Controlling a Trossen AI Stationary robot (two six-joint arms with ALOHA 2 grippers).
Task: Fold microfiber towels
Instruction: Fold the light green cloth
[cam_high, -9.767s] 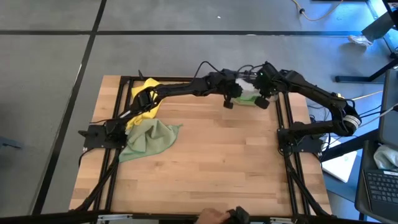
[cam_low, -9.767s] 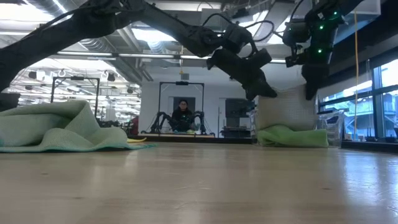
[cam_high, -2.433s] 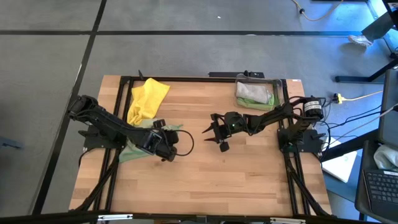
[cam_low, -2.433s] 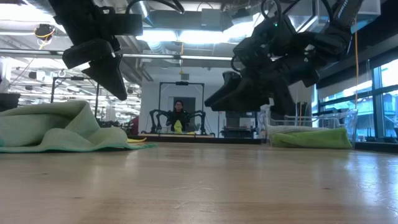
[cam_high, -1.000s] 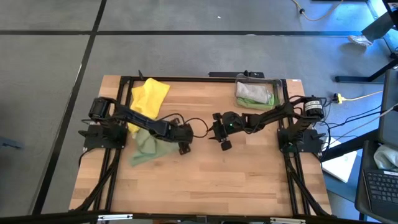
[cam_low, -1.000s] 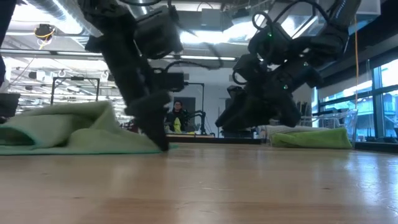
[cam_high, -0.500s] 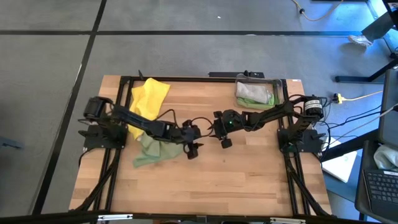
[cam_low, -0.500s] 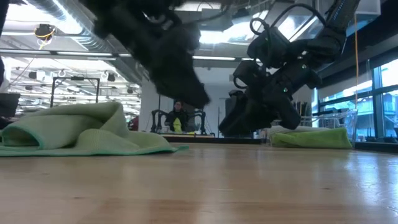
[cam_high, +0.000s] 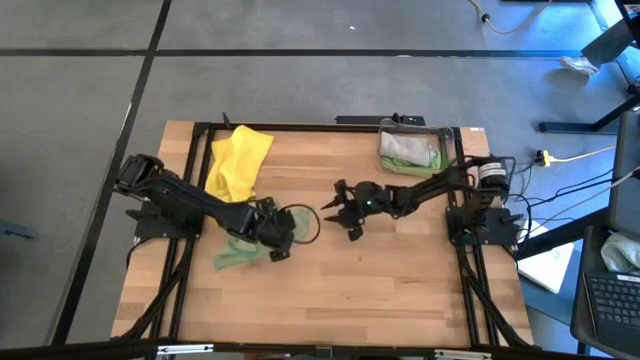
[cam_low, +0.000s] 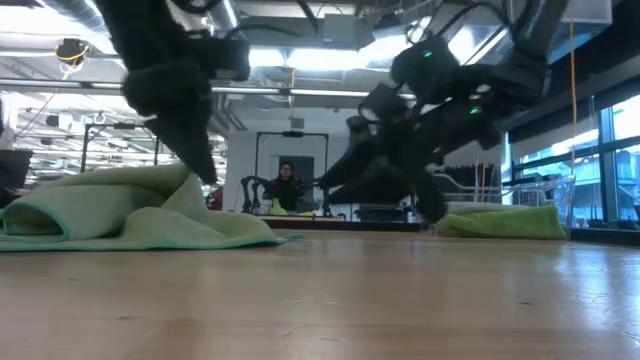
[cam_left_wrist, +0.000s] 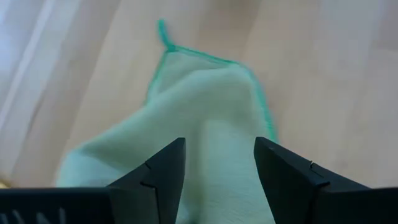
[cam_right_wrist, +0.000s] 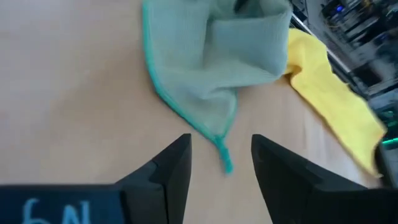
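A pale green microfiber towel (cam_high: 233, 251) lies bunched on the table at the left (cam_low: 120, 210), one corner (cam_left_wrist: 163, 31) spread flat on the wood. My left gripper (cam_high: 280, 245) hovers open just above its right part (cam_left_wrist: 217, 146), one finger on each side, touching nothing. My right gripper (cam_high: 335, 218) stands open mid-table, pointing left at that corner (cam_right_wrist: 224, 158), apart from it. A yellow towel (cam_high: 238, 160) lies crumpled at the far left.
A clear bin (cam_high: 446, 140) at the far right holds folded green and grey towels. Black frame rails (cam_high: 190, 260) run along both table sides. Bare wood spreads across the near half. A person (cam_low: 287, 185) sits in the room beyond the table.
My left gripper has come down from over the far middle of the table and moved toward the left edge, over the green towel. The towel has stayed bunched on the table. My right gripper has rolled at the wrist, its fingers now pointing left and slightly down.
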